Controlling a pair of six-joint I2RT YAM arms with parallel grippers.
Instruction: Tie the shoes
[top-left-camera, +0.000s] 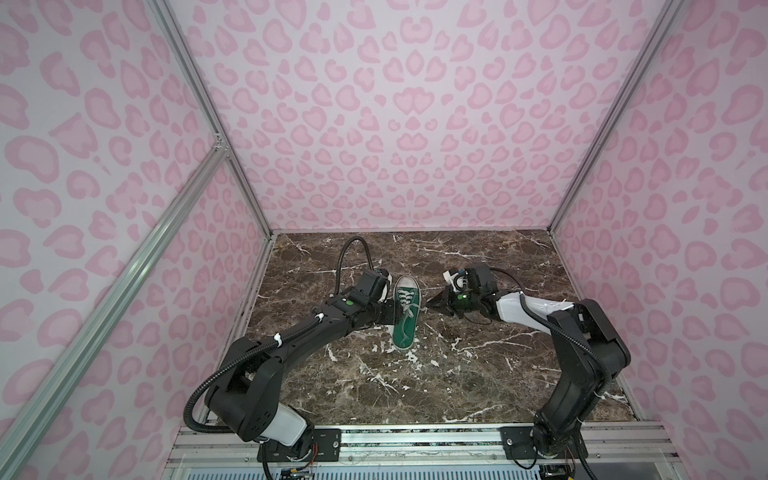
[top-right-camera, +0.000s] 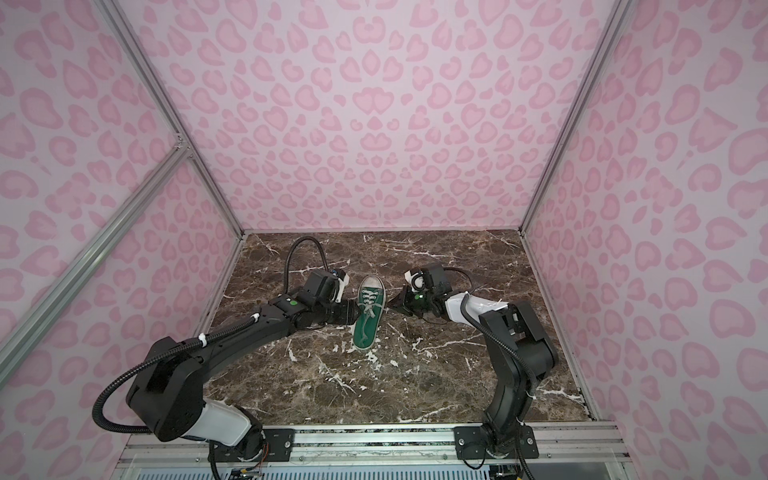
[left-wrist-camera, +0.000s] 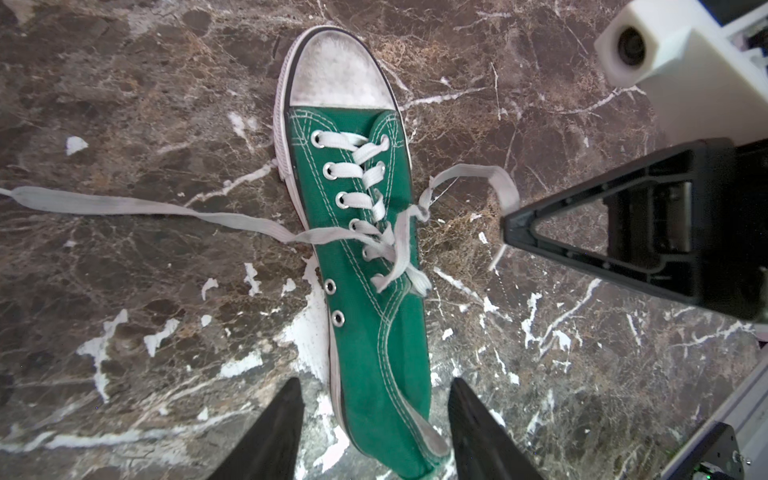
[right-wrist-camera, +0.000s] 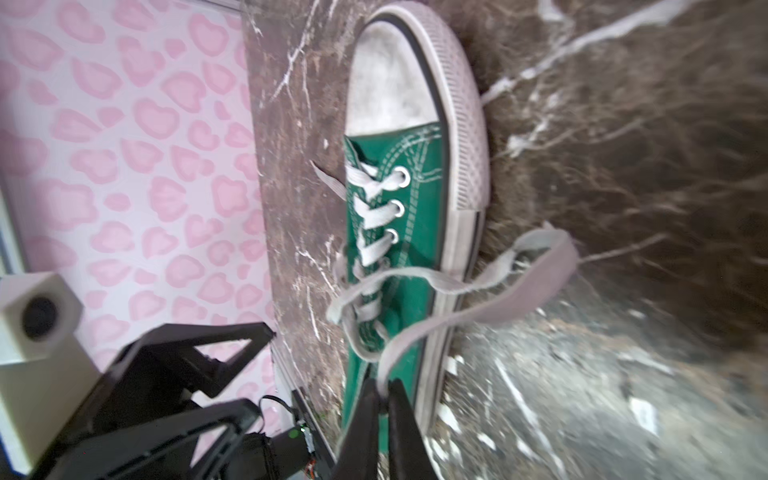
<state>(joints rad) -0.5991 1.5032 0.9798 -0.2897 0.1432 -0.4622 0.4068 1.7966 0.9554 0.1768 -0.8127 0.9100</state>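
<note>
Marble tabletop (top-left-camera: 478, 374); green sneaker (top-left-camera: 406, 316); left tool (left-wrist-camera: 376, 382) spread beside it; right tool (right-wrist-camera: 383, 384) pinching lace (right-wrist-camera: 498, 307)

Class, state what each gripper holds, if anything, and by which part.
Right gripper: pinches a long white lace, near its free end, of the green canvas sneaker. Left gripper: open beside the shoe's middle, holding nothing.
</note>
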